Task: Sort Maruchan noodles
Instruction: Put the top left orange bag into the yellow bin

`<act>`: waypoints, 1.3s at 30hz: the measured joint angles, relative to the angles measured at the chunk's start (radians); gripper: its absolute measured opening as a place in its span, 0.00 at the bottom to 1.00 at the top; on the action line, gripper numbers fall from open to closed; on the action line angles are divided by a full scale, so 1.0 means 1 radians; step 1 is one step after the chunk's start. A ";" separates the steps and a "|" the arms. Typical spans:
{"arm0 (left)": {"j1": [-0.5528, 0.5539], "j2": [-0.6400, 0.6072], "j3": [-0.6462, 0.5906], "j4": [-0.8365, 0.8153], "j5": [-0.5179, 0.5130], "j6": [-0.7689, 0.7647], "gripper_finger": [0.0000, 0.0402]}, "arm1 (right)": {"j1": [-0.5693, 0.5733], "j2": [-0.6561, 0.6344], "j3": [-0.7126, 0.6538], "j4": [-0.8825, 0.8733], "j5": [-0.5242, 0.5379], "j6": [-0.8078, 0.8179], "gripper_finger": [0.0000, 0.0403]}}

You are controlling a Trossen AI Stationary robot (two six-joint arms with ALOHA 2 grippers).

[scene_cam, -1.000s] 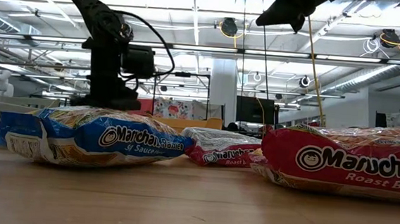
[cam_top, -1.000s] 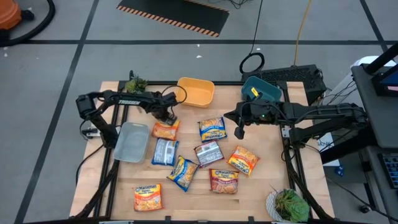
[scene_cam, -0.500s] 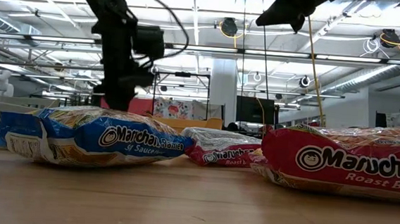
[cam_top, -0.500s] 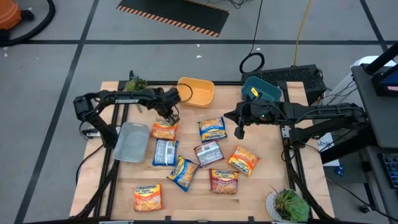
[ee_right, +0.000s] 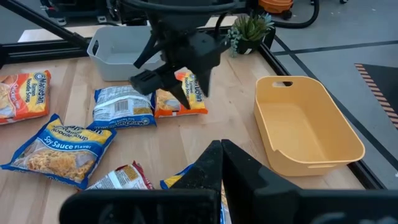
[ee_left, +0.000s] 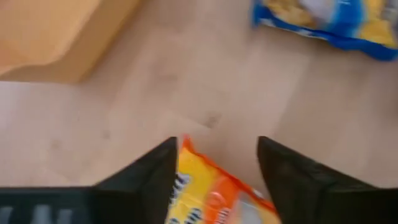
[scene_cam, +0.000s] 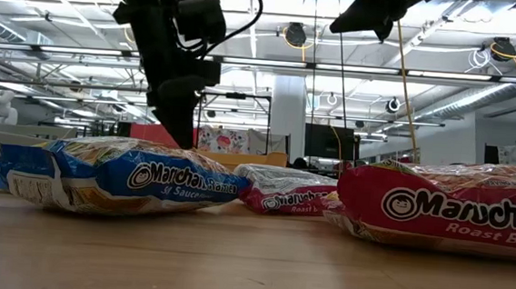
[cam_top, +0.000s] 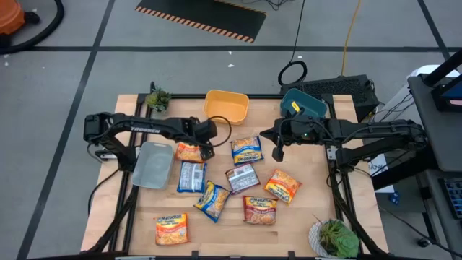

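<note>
Grey floor with dark lines surrounds the wooden worktop (cam_top: pixel 303 217), and on it lie the Maruchan noodles: an orange packet (cam_top: pixel 190 151) near the yellow bin (cam_top: pixel 226 106), a blue-and-yellow packet (cam_top: pixel 246 149) beside it, a silver-grey packet (cam_top: pixel 192 176) just beside the grey bin (cam_top: pixel 152 164), a red-brown packet (cam_top: pixel 260 209) lower down, and some more between and around them, all still loose and none yet in a bin. A teal bin (cam_top: pixel 303 103) stands at the far edge on the right side.

The left hand (ee_left: pixel 214 168) is directly over the orange packet. In the left wrist view its two dark fingers (ee_left: pixel 149 171) stand apart, one on each side of a corner of the packet, so the hand is open and not pressing the wrapper; whether a finger touches it I cannot tell. The right hand (ee_right: pixel 219 163) waits above the worktop near the teal bin, with its fingers closed together on nothing.

I judge that the step is the pick of this orange packet. The next move needs the fingers to close firmly on the crinkly plastic, then a lift and a short carry to a bin, probably the yellow one nearby. A thin edge grip may slip.
</note>
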 joint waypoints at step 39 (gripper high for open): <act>0.085 0.220 0.112 -0.235 0.116 0.144 0.03 | 0.000 -0.001 -0.027 0.077 0.000 -0.025 0.00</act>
